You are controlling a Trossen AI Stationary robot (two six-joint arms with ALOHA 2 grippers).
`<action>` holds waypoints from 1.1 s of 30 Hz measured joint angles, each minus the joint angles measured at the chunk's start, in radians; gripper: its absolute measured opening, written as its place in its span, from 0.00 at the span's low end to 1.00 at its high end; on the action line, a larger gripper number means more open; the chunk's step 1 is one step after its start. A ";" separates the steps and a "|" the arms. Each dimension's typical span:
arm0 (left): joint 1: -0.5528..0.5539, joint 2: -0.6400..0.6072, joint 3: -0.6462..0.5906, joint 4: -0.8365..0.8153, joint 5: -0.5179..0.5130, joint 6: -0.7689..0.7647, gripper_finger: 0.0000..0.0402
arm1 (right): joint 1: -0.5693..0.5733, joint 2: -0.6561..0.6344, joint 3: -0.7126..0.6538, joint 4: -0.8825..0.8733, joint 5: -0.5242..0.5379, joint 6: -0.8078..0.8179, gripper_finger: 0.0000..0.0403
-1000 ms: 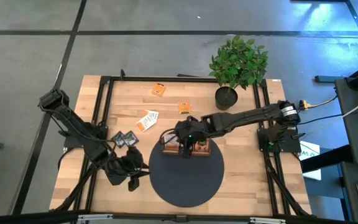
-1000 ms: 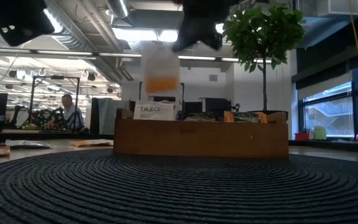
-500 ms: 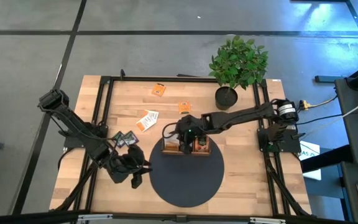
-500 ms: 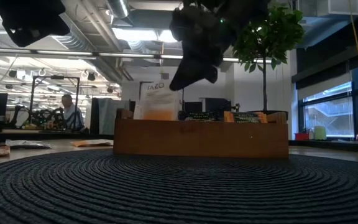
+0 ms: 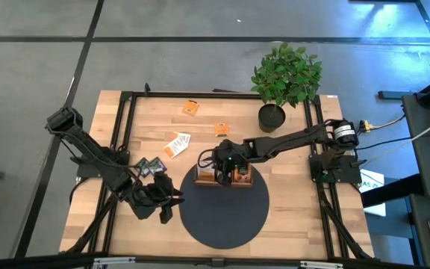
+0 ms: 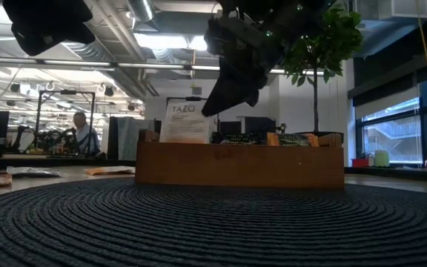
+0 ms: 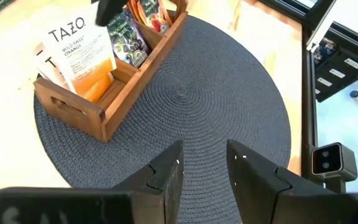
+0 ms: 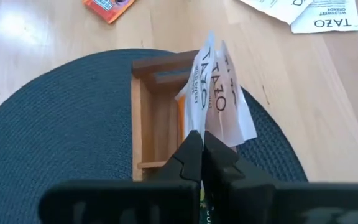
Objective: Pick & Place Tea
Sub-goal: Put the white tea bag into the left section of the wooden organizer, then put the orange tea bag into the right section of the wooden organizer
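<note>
Grey floor (image 5: 43, 45) around the table — behind it, ceiling strip lights (image 6: 161, 41), windows (image 6: 391, 133), a desk (image 6: 43, 157).

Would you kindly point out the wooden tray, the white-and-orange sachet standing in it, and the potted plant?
wooden tray (image 6: 239, 165), low view, front wall.
white-and-orange sachet (image 7: 79, 50), left wrist view, printed face.
potted plant (image 5: 286, 75), high view, foliage.

The right gripper (image 5: 216, 167) hides the wooden tray (image 5: 239, 181) compartments beneath it; loose sachets' (image 5: 177, 143) print is unreadably small in the high view.

One camera is looking straight down from overhead, one level across the round dark woven mat (image 6: 213, 222); both wrist cameras are viewing the brown wooden three-compartment tray (image 7: 98, 106) closely.
</note>
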State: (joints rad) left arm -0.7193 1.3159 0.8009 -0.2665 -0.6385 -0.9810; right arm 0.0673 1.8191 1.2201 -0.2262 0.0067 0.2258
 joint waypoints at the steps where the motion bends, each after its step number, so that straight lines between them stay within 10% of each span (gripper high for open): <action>1: 0.002 0.000 0.000 0.000 0.001 0.000 0.29 | 0.000 0.000 0.000 0.000 0.000 -0.009 0.02; 19: 0.010 0.000 0.000 -0.006 0.002 -0.036 0.30 | -0.002 -0.001 0.003 -0.003 0.053 -0.012 0.24; 33: 0.014 0.012 0.001 -0.642 0.298 -0.667 0.29 | 0.036 -0.034 0.062 0.006 -0.061 0.086 0.25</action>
State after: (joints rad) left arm -0.7052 1.3280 0.8016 -0.9084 -0.3402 -1.6480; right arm 0.1036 1.7851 1.2823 -0.2203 -0.0539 0.3117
